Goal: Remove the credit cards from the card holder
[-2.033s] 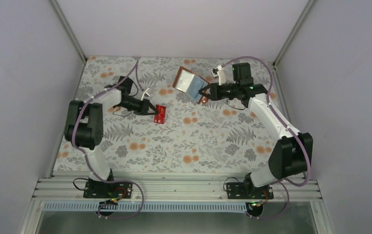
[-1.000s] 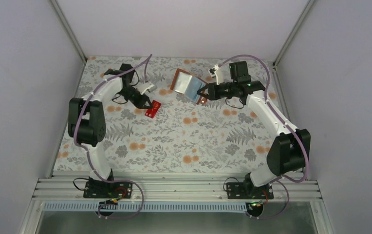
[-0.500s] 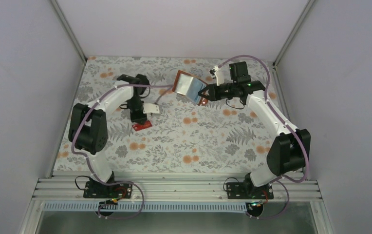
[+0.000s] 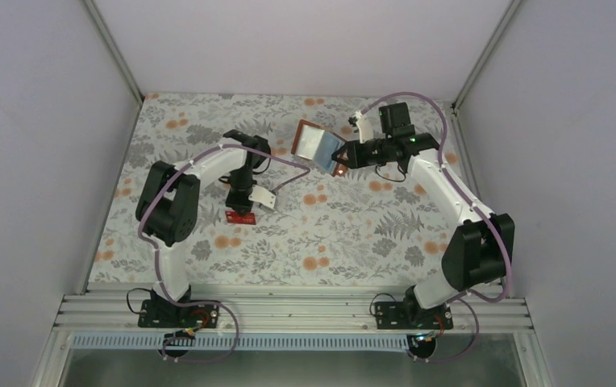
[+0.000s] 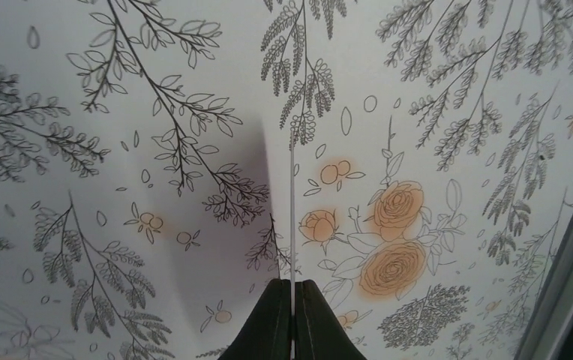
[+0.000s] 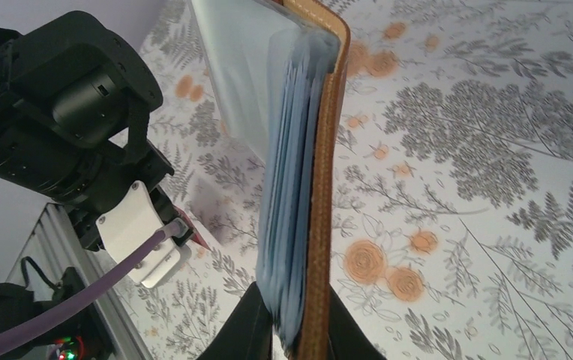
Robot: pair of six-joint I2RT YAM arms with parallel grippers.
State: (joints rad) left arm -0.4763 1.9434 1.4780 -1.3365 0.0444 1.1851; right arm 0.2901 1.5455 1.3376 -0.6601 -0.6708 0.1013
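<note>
Left wrist: left gripper [image 5: 292,291] pinches red card [image 5: 292,217] edge-on; best released low, well apart from card holder [image 6: 322,180], which right gripper [image 6: 298,322] clamps.

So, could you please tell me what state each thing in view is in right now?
Card holder: open, raised off the table.
Red card: out of the holder, pinched at one end.
Left jaws: shut on the red card.
Right jaws: shut on the card holder's cover.
</note>
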